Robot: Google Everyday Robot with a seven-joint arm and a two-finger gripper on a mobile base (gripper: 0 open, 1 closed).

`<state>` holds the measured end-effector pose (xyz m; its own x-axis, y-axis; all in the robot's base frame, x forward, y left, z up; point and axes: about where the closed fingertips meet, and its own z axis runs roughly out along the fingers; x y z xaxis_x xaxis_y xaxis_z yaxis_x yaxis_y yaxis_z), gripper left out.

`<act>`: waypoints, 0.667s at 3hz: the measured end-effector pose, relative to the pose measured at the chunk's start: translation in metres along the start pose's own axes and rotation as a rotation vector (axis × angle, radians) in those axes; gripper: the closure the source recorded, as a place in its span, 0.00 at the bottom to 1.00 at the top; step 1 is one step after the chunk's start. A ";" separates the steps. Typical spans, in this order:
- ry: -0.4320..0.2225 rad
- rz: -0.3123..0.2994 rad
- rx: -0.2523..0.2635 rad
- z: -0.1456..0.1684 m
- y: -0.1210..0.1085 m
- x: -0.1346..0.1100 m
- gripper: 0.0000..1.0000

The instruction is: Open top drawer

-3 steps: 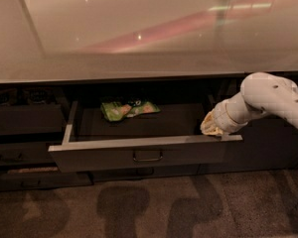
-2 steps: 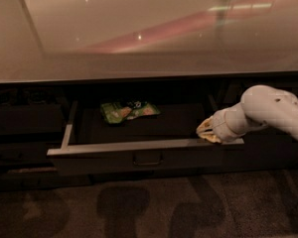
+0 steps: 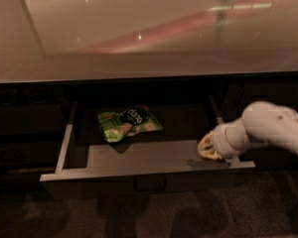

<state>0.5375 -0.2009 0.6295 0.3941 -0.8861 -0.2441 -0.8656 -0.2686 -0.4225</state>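
The top drawer (image 3: 139, 171) stands pulled well out from under the counter, its pale grey rim and sides showing. Its small dark bar handle (image 3: 150, 183) sits centred on the dark front. A green snack bag (image 3: 129, 123) lies inside toward the back. My gripper (image 3: 207, 148) is at the drawer's right end, just inside the front rim, on a white arm that comes in from the right.
A glossy pale countertop (image 3: 149, 29) spans the top of the view. Narrower dark drawers (image 3: 20, 133) are at the left, a dark cabinet front (image 3: 268, 95) at the right. Dark carpet (image 3: 149, 217) lies below.
The drawer has slid farther out toward the camera, showing more of its floor. My gripper has moved with its right end, forward and down.
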 end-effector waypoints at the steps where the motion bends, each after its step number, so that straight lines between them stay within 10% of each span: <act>1: -0.012 -0.094 -0.013 -0.007 0.087 -0.021 1.00; 2: -0.012 -0.094 -0.013 -0.007 0.087 -0.021 1.00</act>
<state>0.4516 -0.2081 0.6037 0.4774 -0.8522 -0.2143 -0.8284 -0.3552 -0.4331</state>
